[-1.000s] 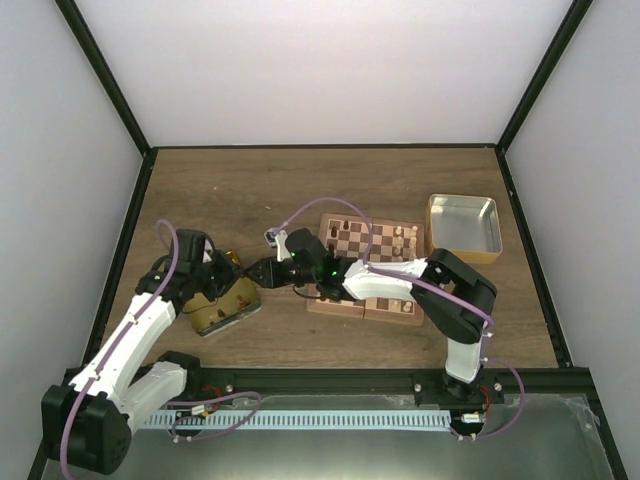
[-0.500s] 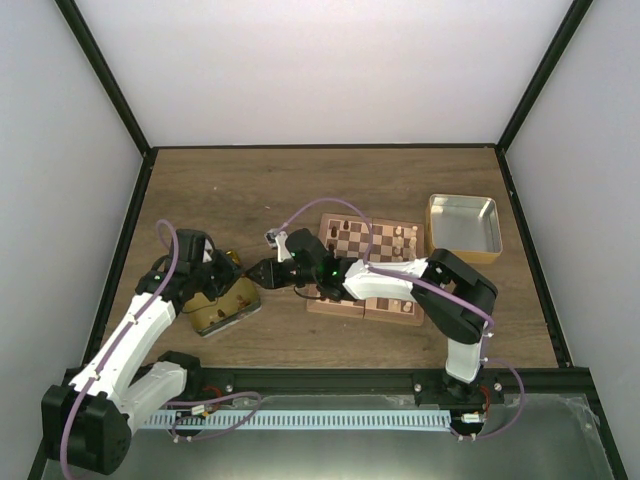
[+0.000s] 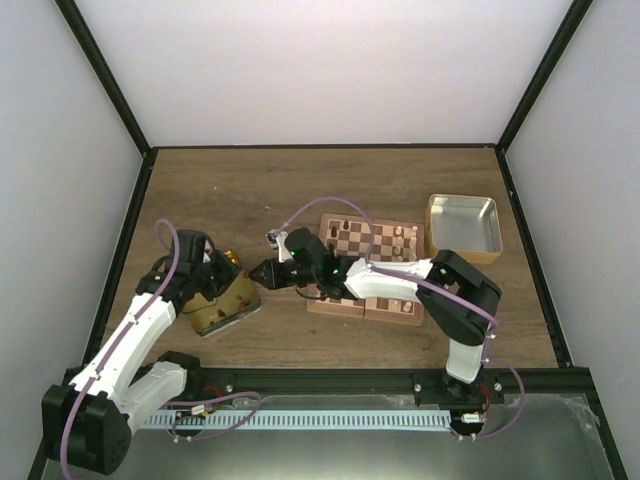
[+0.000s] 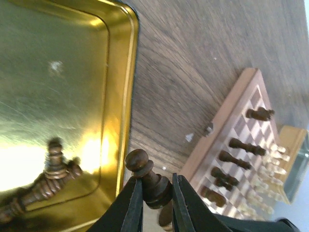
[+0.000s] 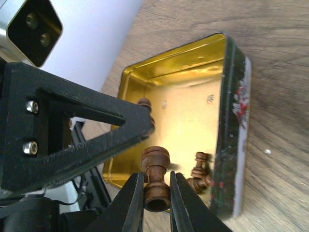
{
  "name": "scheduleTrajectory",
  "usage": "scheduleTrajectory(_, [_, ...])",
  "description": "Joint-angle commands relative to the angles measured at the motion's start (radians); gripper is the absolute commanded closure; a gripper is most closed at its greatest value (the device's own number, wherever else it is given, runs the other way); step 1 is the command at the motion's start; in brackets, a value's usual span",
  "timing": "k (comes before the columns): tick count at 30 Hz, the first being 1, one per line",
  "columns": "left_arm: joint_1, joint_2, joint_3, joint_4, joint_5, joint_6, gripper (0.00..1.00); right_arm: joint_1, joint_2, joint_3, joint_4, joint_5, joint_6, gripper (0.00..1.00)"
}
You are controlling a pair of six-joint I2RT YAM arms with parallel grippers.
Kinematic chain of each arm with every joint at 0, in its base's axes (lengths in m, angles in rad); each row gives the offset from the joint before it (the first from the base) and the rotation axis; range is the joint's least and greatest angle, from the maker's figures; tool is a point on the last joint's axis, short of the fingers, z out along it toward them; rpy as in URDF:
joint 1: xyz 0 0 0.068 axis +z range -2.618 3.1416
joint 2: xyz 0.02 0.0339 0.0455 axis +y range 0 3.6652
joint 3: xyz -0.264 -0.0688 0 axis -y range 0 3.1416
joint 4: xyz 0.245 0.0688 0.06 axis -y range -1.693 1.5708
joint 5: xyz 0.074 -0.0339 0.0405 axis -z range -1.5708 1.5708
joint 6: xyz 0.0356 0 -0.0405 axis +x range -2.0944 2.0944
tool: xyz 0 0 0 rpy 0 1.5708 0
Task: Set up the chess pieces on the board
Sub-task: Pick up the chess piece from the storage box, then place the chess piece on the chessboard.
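My left gripper (image 4: pixel 155 180) is shut on a dark brown pawn (image 4: pixel 148 180), held over the table just beside the rim of the gold tin (image 4: pixel 58 87). My right gripper (image 5: pixel 156 176) is shut on a dark brown rook (image 5: pixel 156 186), held above the gold tin (image 5: pixel 193 116) close to the left gripper's black finger (image 5: pixel 82 130). In the top view both grippers, the left (image 3: pixel 232 270) and the right (image 3: pixel 259 272), meet at the tin's right edge. The board (image 3: pixel 365 268) lies right of them with dark and pale pieces in its far rows. A few dark pieces (image 5: pixel 199 173) lie in the tin.
A silver tin (image 3: pixel 463 226) stands right of the board. The gold tin (image 3: pixel 222 302) sits at the left, under my left wrist. My right arm (image 3: pixel 390 282) stretches across the board's near half. Black frame posts edge the table.
My right arm has shifted very slightly, its gripper now newly shut on the rook by the gold tin. The left arm has not visibly moved.
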Motion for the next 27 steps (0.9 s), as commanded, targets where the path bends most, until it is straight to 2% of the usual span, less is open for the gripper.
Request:
scheduleTrajectory(1, [0.006, 0.004, -0.007, -0.034, -0.134, 0.08, 0.88, -0.024, -0.069, 0.079, -0.217, 0.076, -0.086, 0.9])
scheduleTrajectory(6, [0.007, 0.004, -0.01, -0.04, -0.238, 0.138, 0.89, -0.113, -0.132, 0.133, -0.496, 0.144, -0.252, 0.89])
scheduleTrajectory(12, [0.007, 0.005, 0.009, -0.001, -0.246, 0.209, 0.89, -0.269, -0.123, 0.291, -0.817, 0.25, -0.438, 0.89])
scheduleTrajectory(19, [0.007, 0.007, 0.002, 0.034, -0.222, 0.246, 0.89, -0.365, 0.004, 0.497, -0.988, 0.324, -0.513, 0.86])
scheduleTrajectory(27, [0.007, 0.017, -0.018, 0.042, -0.197, 0.257, 0.88, -0.369, 0.229, 0.733, -1.145, 0.429, -0.567, 0.86])
